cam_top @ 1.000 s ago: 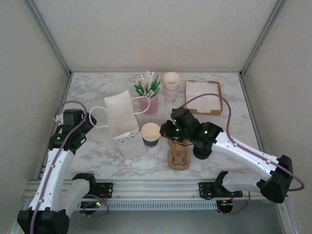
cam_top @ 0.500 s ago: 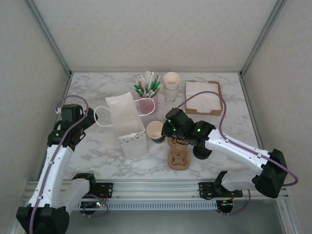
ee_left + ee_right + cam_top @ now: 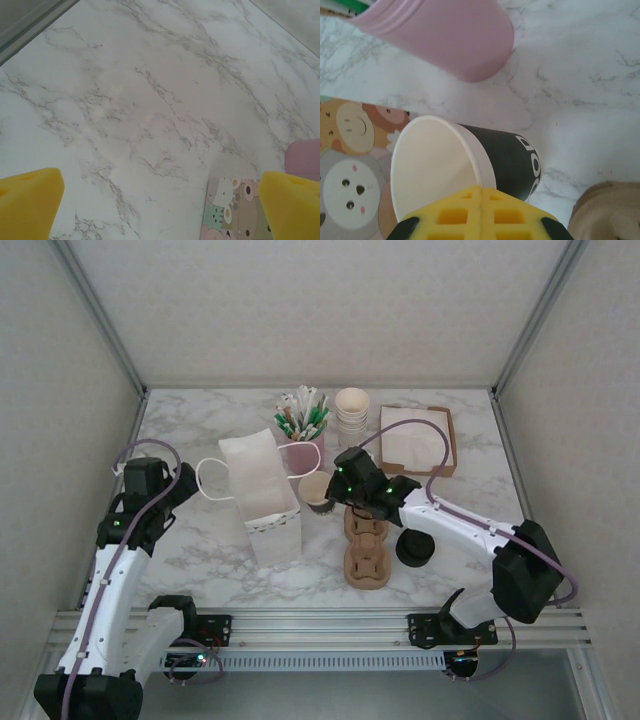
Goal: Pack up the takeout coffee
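The takeout coffee (image 3: 316, 490) is a paper cup with a black wall and a cream inside, and it has no lid on it. My right gripper (image 3: 337, 486) is shut on its rim and holds it tilted above the table, between the white paper bag (image 3: 262, 495) and the pink holder (image 3: 305, 452). In the right wrist view the yellow pads (image 3: 470, 205) pinch the cup (image 3: 445, 165) at its rim. My left gripper (image 3: 186, 480) stands open left of the bag's handle. Its yellow fingers (image 3: 30, 200) hang wide apart over bare marble.
A brown cup carrier (image 3: 366, 545) lies in front of the cup. Black lids (image 3: 415, 548) sit to its right. At the back stand the stick-filled pink holder, a stack of cream cups (image 3: 351, 415) and a napkin box (image 3: 418, 440). The bag's cartoon print (image 3: 235, 210) is near my left gripper.
The right gripper carried the cup away from the carrier, back and down, tilting it. The bag stands in about the same place. The left gripper rose a little.
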